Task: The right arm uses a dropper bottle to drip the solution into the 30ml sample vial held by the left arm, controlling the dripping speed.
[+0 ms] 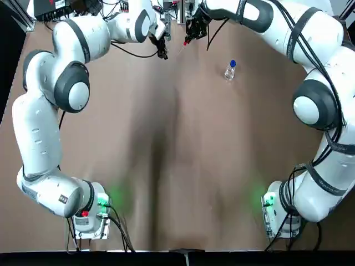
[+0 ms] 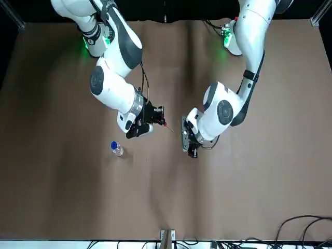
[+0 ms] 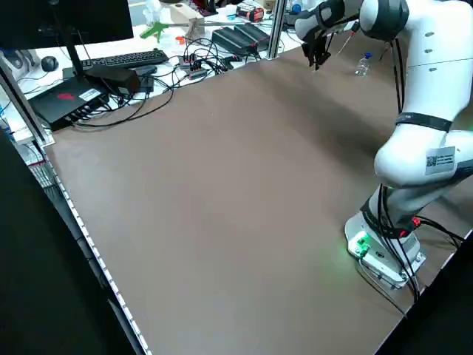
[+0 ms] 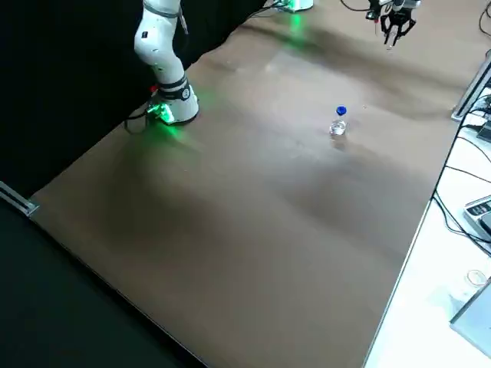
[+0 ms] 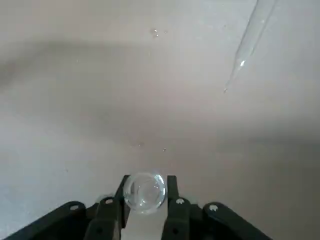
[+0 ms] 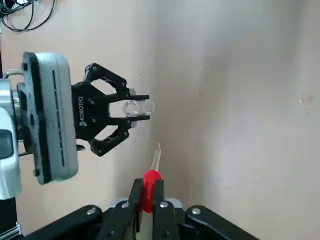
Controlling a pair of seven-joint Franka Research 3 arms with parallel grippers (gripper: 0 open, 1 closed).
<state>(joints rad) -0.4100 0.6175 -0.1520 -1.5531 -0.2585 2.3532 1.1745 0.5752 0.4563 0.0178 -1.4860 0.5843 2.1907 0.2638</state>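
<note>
Already both pick-ups look done. Left claw (image 6: pixel 127 111) is clamped on the 30ml sample vial (image 5: pixel 144 190), held off the worktop (image 1: pixel 177 166) toward 12 o'clock in the top view. Right claw (image 6: pixel 148 197) pinches the red-bulbed dropper (image 6: pixel 151 181), glass tip angled toward the vial but apart from its mouth. Dropper bottle (image 1: pixel 230 70), blue collar, stands alone at about 1 o'clock, well apart from both claws. Left to do, by my reading: bring tip over the mouth, then squeeze slowly. The vial's fill cannot be told.
</note>
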